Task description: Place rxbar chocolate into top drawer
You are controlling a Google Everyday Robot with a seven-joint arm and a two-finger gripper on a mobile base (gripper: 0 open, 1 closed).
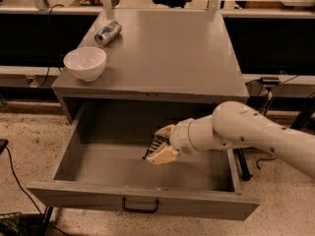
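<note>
The top drawer (98,193) is pulled wide open below the grey cabinet top; its dark handle (140,206) is centred on the front panel. My gripper (161,146) reaches in from the right on a white arm and hangs over the drawer's inside, right of centre. It is shut on the rxbar chocolate (155,144), a black wrapper with pale stripes that shows between the cream fingers (162,156). The bar is held just above the drawer floor.
A white bowl (85,62) stands at the cabinet top's front left corner. A silver can (108,33) lies on its side behind the bowl. Cables run over the speckled floor to the left and right.
</note>
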